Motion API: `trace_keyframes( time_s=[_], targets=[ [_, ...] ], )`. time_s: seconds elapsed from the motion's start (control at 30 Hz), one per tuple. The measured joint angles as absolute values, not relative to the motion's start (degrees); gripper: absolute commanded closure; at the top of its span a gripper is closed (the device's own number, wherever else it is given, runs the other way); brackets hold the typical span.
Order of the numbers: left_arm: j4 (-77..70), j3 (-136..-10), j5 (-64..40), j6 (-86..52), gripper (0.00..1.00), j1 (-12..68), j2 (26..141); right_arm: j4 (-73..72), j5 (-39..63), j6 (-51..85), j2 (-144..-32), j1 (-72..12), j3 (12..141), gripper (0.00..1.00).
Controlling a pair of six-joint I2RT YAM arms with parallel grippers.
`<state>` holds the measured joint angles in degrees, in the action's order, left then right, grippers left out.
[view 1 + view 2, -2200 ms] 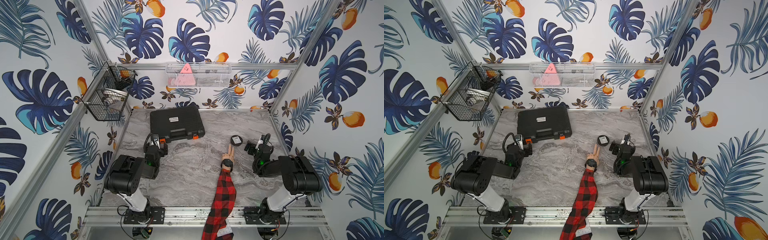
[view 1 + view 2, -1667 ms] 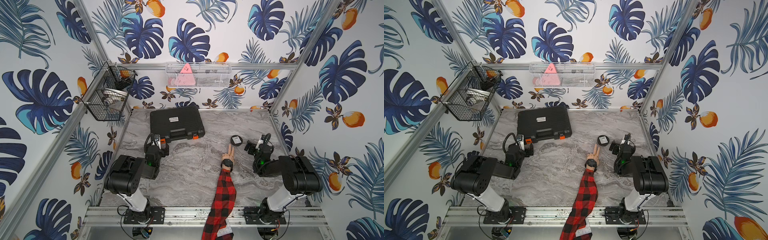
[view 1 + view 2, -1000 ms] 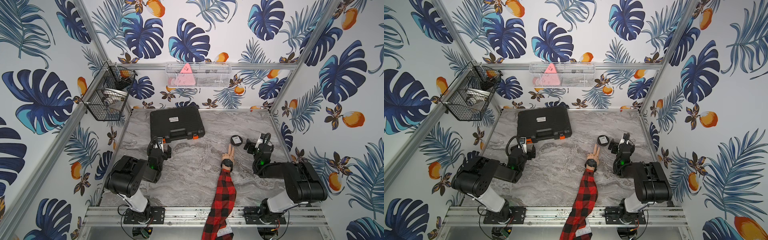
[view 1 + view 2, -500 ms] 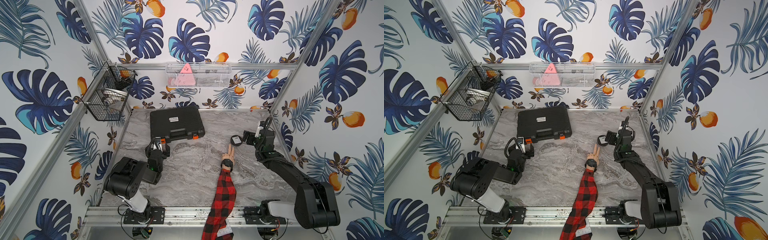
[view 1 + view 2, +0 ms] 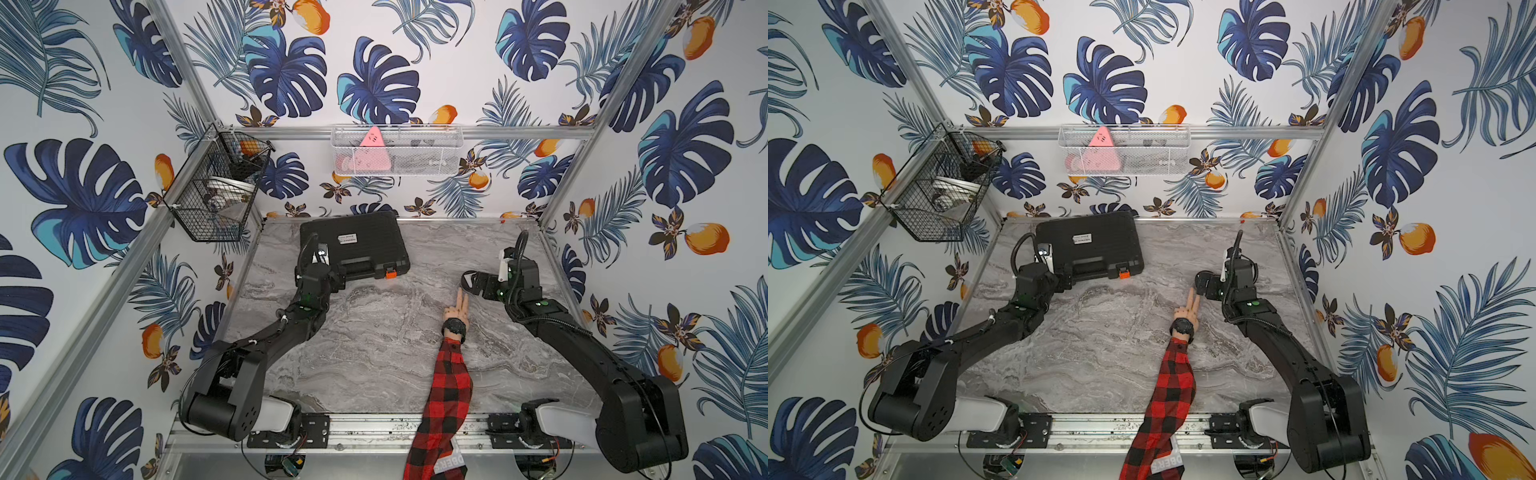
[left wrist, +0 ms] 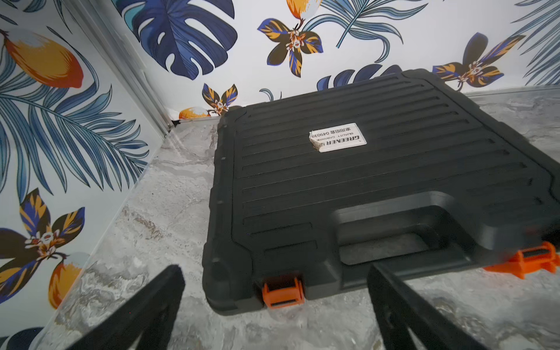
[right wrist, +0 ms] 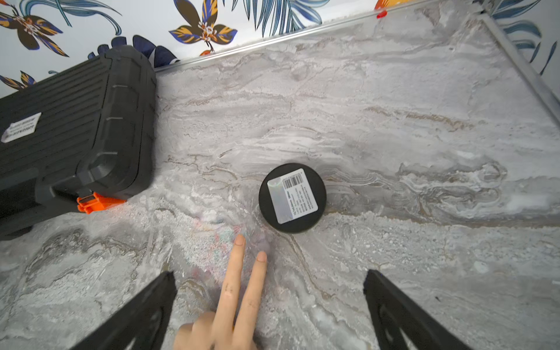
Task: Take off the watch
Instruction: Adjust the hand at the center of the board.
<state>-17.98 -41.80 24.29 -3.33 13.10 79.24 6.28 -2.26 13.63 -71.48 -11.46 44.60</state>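
Grey marbled tabletop [image 5: 374, 357], loud leaf wallpaper all round, and in the middle lies the mannequin hand [image 5: 456, 311] with two fingers out, its red plaid sleeve [image 5: 451, 386] trailing back to the near rail. The watch [image 5: 455, 326] is still strapped round the wrist, between the hand and the sleeve cuff, plain in both top views. Nothing touches it.

What's different from a couple of seconds ago is the arms. Both were folded up close to their bases, and now both have stretched out. The right gripper [image 7: 269, 274] has swung forward until it hangs just to the right of the mannequin hand's fingertips, jaws spread wide and empty. In the right wrist view the two fingers run up between them, and the black puck [image 7: 292, 197] with its white label sits just beyond the fingertips. That puts the gripper past the watch, on the finger side of the hand and not over the wrist. The left gripper [image 6: 275, 272] has gone out too, equally wide and holding nothing, but well apart from the hand, at the near edge of the black case [image 6: 363, 181].

To my eye this is only the approach. The strap isn't undone, and the right gripper would need to draw back toward the wrist before it can work on it.
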Motion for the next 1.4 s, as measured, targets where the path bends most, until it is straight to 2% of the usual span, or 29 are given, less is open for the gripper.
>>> trace_keyframes(
  time_s=[0.3,0.57,0.8,1.0,1.2,1.4],
  targets=[
    [14.76,-59.02,25.19,-18.85,0.01,22.61,80.12,13.34,1.67,17.19,-73.30,-11.68,46.26,0.00],
    [26.52,-63.29,22.65,-27.38,0.02,37.65,82.32,18.46,2.39,17.61,-75.70,-11.68,47.68,0.00],
    [27.88,-64.38,18.72,-33.21,0.07,49.91,88.16,19.81,1.91,18.63,-76.31,-11.68,47.77,0.00],
    [25.10,-66.15,14.50,-37.34,0.07,57.14,93.89,20.43,-0.89,20.12,-76.51,-11.16,47.37,0.00],
    [22.20,-70.57,12.10,-39.29,0.06,61.60,100.51,21.50,-3.05,21.63,-76.49,-9.47,47.37,0.00],
    [20.71,-73.21,9.41,-40.56,0.07,62.13,105.43,22.48,-3.60,22.33,-76.40,-8.21,47.16,0.00]
  ],
)
